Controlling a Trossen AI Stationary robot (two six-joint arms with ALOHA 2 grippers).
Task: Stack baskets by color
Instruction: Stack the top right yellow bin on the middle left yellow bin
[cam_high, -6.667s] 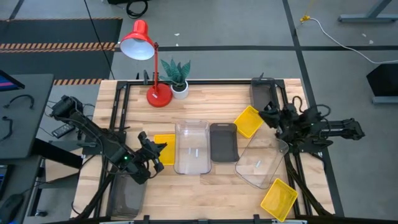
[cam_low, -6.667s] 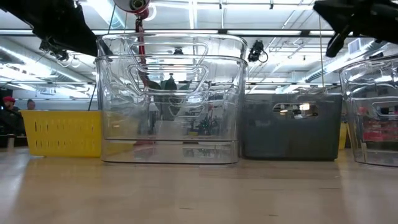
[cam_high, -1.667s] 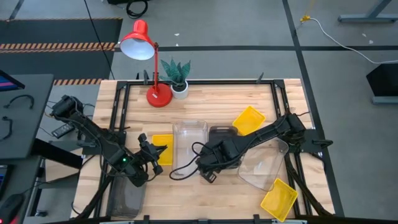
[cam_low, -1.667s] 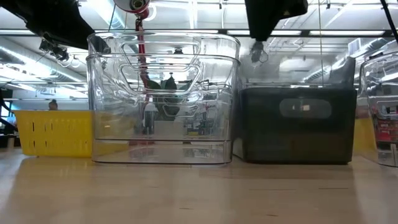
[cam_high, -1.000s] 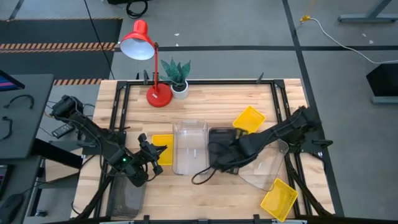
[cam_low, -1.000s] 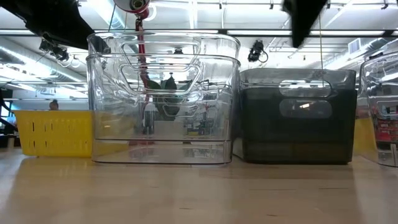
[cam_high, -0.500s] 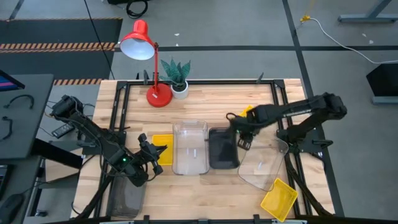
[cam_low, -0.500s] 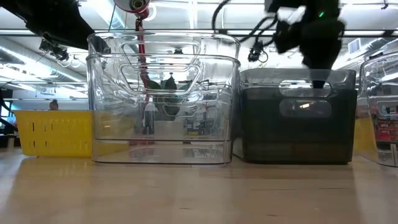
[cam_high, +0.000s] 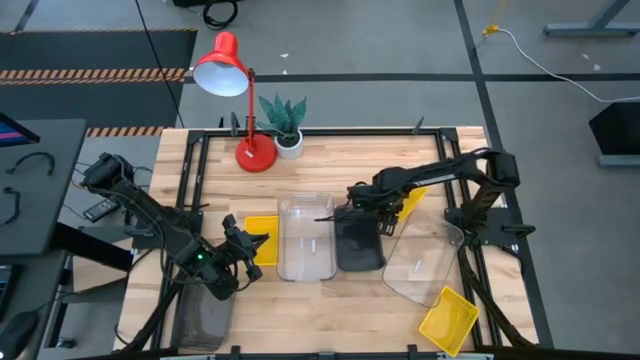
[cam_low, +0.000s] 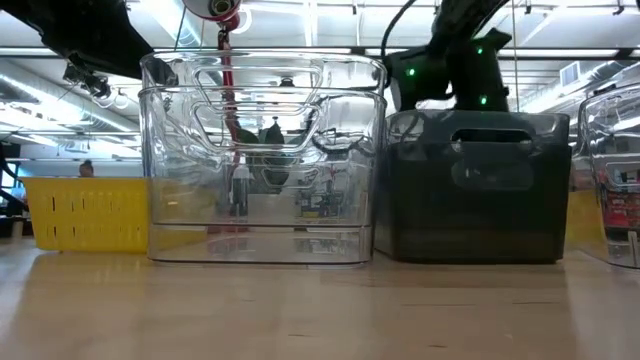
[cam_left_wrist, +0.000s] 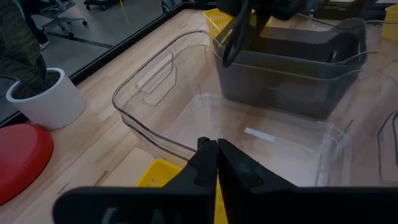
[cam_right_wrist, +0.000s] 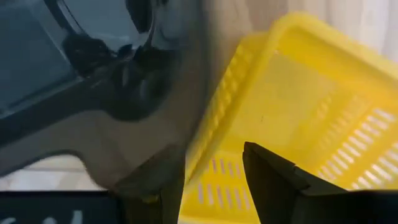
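Note:
My right gripper (cam_right_wrist: 211, 180) is open and points down over a yellow basket (cam_right_wrist: 298, 112) at the far right of the stacked dark grey baskets (cam_high: 358, 238). Its fingers stand on either side of that basket's near rim (cam_right_wrist: 208, 140); whether they touch it, I cannot tell. Two clear baskets (cam_high: 306, 235) sit nested left of the grey stack. My left gripper (cam_left_wrist: 214, 152) is shut and hangs still above a second yellow basket (cam_high: 263, 232) left of the clear ones.
A clear basket (cam_high: 420, 262) lies tilted at the right, with a third yellow basket (cam_high: 447, 320) near the front right corner. A dark grey basket (cam_high: 205, 318) sits under my left arm. The red lamp (cam_high: 240, 100) and the potted plant (cam_high: 285, 125) stand at the far edge.
My right gripper has swung from the near end of the grey stack toward the table's far edge, past the stack's right side, tipping to point more steeply down and sinking over the yellow basket beside the stack. The dark grey basket from the far right corner is now stacked in the middle grey one.

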